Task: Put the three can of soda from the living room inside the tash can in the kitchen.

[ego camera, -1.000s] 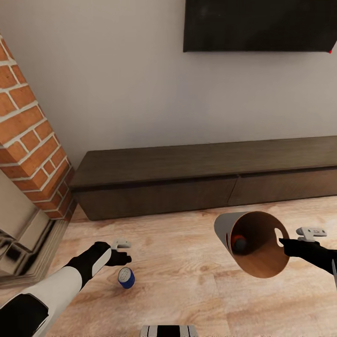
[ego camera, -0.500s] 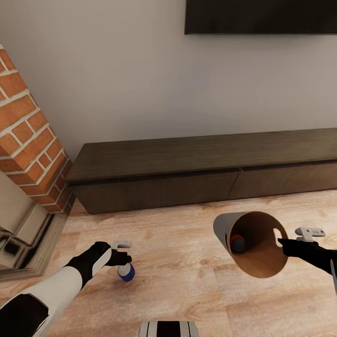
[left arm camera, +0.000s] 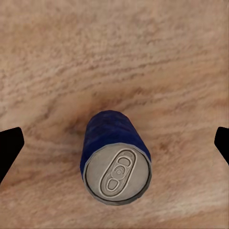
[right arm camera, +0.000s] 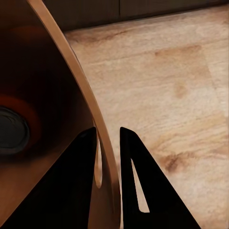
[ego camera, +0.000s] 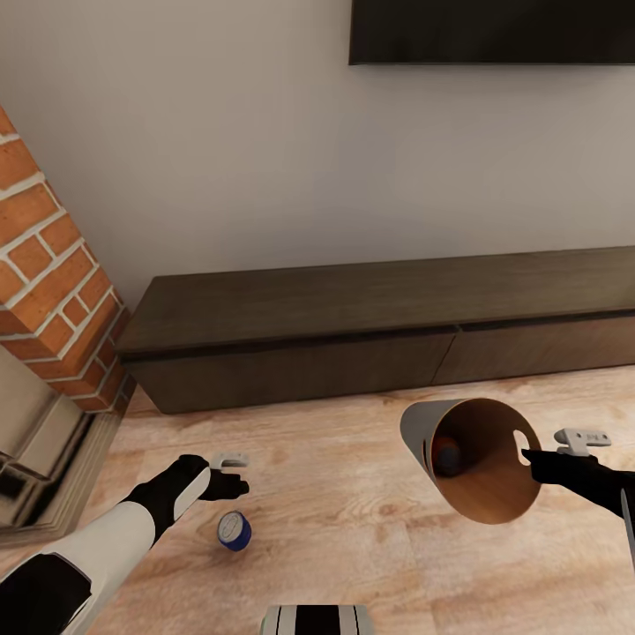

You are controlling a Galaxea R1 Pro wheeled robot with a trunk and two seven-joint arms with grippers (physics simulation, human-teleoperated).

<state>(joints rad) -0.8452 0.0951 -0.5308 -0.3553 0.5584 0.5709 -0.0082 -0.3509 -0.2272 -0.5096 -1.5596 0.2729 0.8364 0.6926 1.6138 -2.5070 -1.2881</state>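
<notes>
Since 0.5 s ago the view has slid a bit, and the blue soda can (ego camera: 234, 531) now shows lower and clear of the left gripper (ego camera: 231, 474), standing upright on the wood floor (ego camera: 353, 529) w/ its top up. L jaws spread wide either side of it in the wrist view, prob. lining up for a top-down grab. R gripper (right arm camera: 109, 138) is pinched on the trash can (ego camera: 481, 459) rim by the handle cut-out, bin carried tilted, mouth toward the robot, so the orange can (ego camera: 447, 453) inside stays in and blue can go in next.
</notes>
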